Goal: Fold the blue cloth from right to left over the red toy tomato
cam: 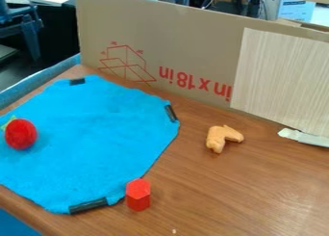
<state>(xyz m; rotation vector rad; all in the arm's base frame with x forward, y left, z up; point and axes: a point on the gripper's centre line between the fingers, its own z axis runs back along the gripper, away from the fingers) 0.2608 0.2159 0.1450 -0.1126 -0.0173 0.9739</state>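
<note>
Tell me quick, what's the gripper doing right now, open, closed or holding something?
Gripper: cannot be told from this picture, neither open or closed nor whether it holds anything.

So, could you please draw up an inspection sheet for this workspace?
Surface: wooden table, partly covered by a blue cloth with dark strips at its edges.
Job's things: red round toy on the cloth; red block upright by its near edge; orange-tan bent piece on bare wood.
Clutter: whitish strip at the right.
Gripper: partly in view at the upper left edge.
Cables: cannot tell among items behind the cardboard.
Surroundings: cardboard stands behind, pale panel against it.
</note>
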